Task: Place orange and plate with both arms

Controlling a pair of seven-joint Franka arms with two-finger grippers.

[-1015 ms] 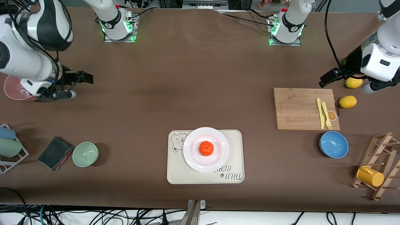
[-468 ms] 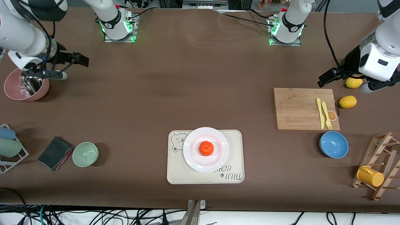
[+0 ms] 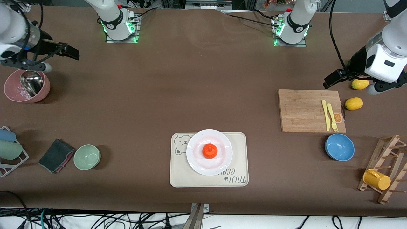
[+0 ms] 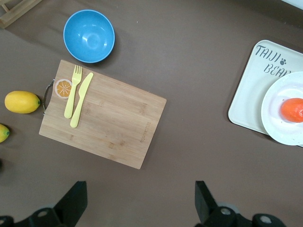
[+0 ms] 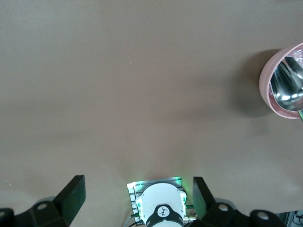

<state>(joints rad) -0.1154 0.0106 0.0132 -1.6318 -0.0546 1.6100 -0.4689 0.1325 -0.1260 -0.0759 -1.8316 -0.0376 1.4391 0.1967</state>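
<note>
Orange (image 3: pixel 210 150): sat centred on your plate (image 3: pixel 194 159).
Plate: rested on the bear-print tray (image 3: pixel 238 152).
Left gripper (image 4: pixel 139 203): jaws apart, empty, over table beside cutting board (image 3: pixel 302 109).
Right gripper (image 5: pixel 137 201): jaws apart, empty, near pink bowl (image 3: pixel 14 95).

You have one orange (image 3: pixel 210 150) on one white plate (image 3: pixel 196 159), and one cream tray (image 3: pixel 238 159) under them. Count two lemons (image 3: pixel 353 103) near the one cutting board (image 3: pixel 302 109), which carries one yellow fork (image 3: pixel 332 117), one yellow knife (image 3: pixel 325 114) and one orange-slice picture (image 3: pixel 338 118). You'll find three bowls: one blue (image 3: pixel 339 147), one green (image 3: pixel 86 156), one pink (image 3: pixel 19 95) holding one metal scoop (image 3: pixel 30 83). There is one yellow mug (image 3: pixel 376 179) on one wooden rack (image 3: pixel 389 149), one dark cloth (image 3: pixel 56 155), and one wire rack (image 3: pixel 16 165) with two cups (image 3: pixel 9 149). Two grippers, the left (image 3: pixel 330 79) and the right (image 3: pixel 70 51), hang over the tabletop (image 3: pixel 190 89).
</note>
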